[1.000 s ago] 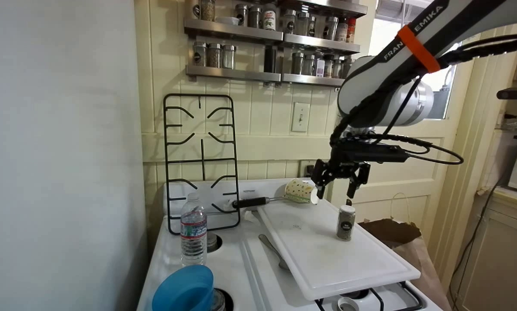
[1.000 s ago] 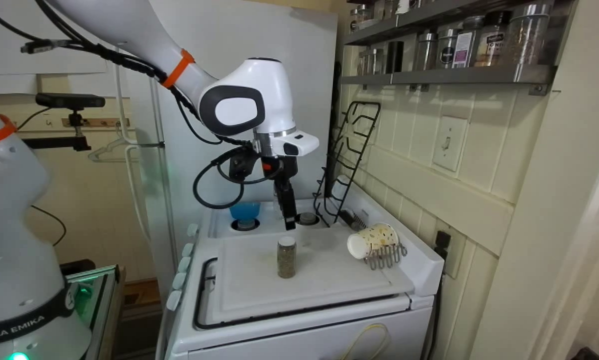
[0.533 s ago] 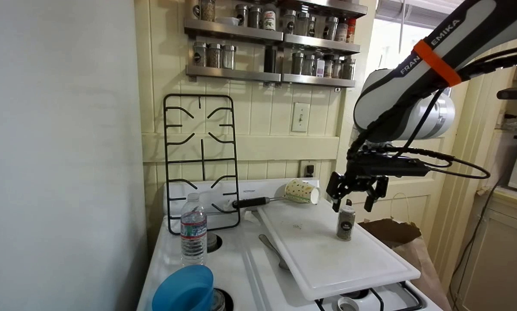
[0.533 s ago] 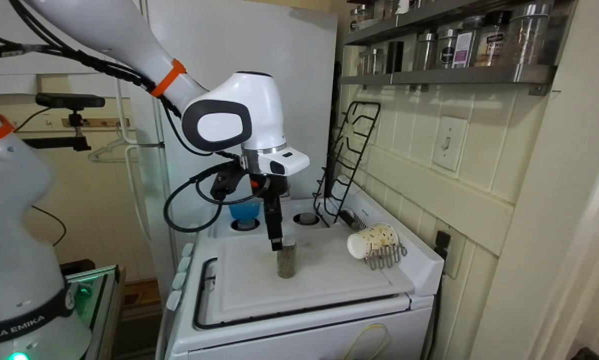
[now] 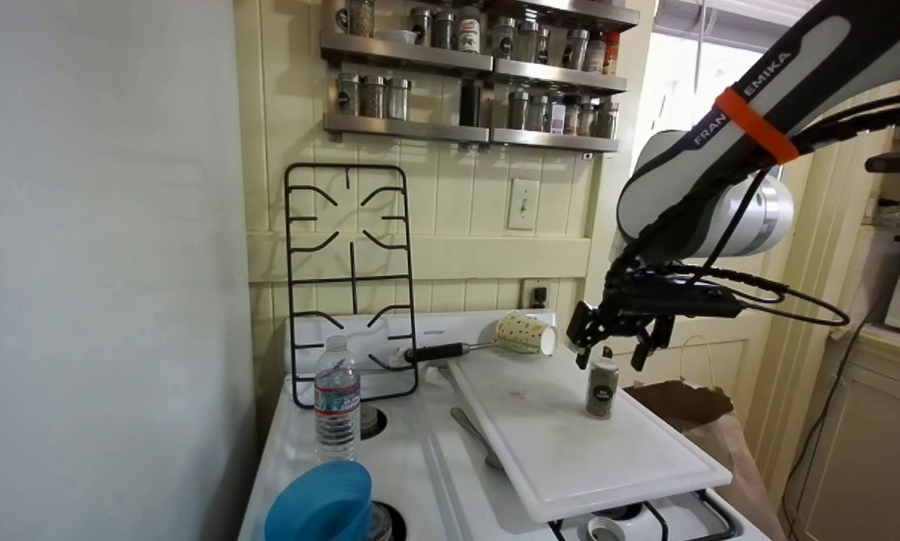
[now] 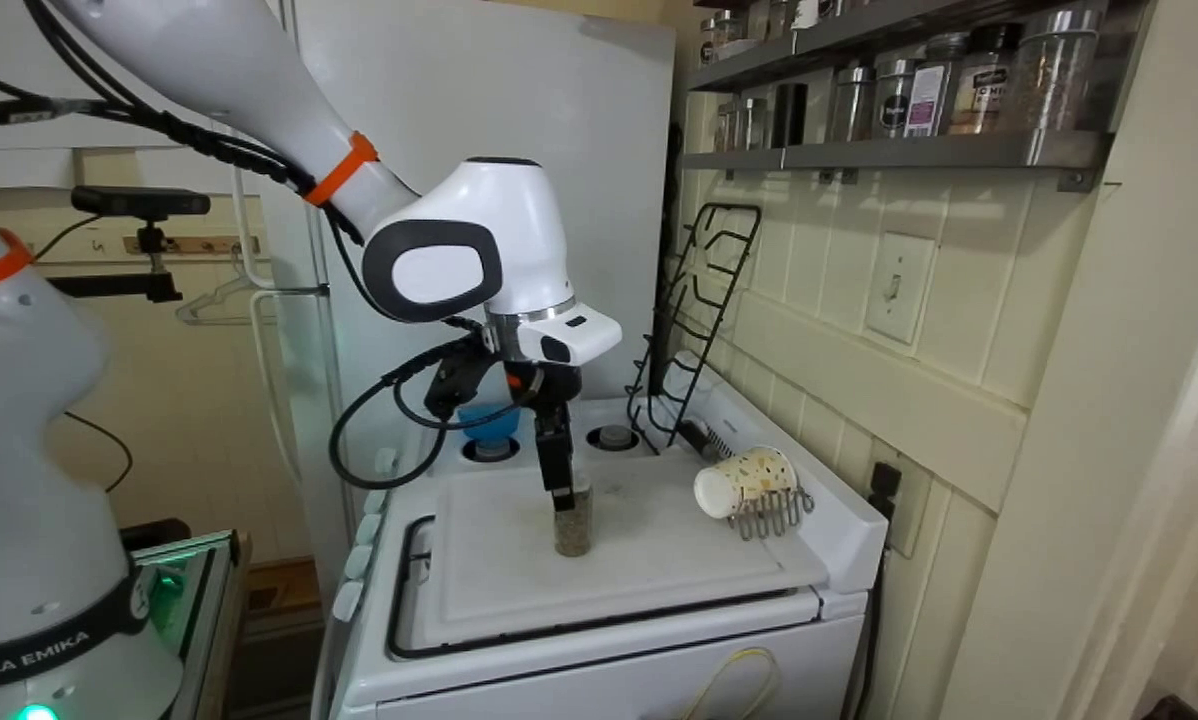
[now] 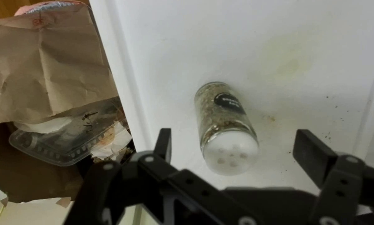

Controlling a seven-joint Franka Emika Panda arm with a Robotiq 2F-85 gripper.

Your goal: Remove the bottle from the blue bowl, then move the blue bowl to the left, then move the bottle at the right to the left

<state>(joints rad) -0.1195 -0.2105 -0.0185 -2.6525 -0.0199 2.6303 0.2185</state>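
A small spice bottle (image 5: 602, 397) with a white shaker lid stands upright on the white cutting board (image 5: 570, 458); it also shows in the other views (image 6: 573, 535) (image 7: 226, 115). My gripper (image 5: 610, 361) is open and just above it, with the lid between the spread fingers (image 7: 313, 156) in the wrist view and apart from both. The blue bowl (image 5: 321, 502) sits tilted on the near left burner and also shows at the stove's far end (image 6: 489, 424). A clear water bottle (image 5: 337, 413) stands upright behind the bowl, outside it; the arm mostly hides it in an exterior view.
A patterned cup (image 5: 523, 333) lies on its side with a black-handled utensil (image 5: 439, 352) by the back panel. A black grate (image 5: 351, 282) leans on the wall. A spoon (image 5: 476, 438) lies left of the board. A paper bag (image 7: 46, 68) stands beside the stove.
My open gripper has come down and moved across to the spice bottle, then tilted slightly. The bottles and the bowl have not moved.
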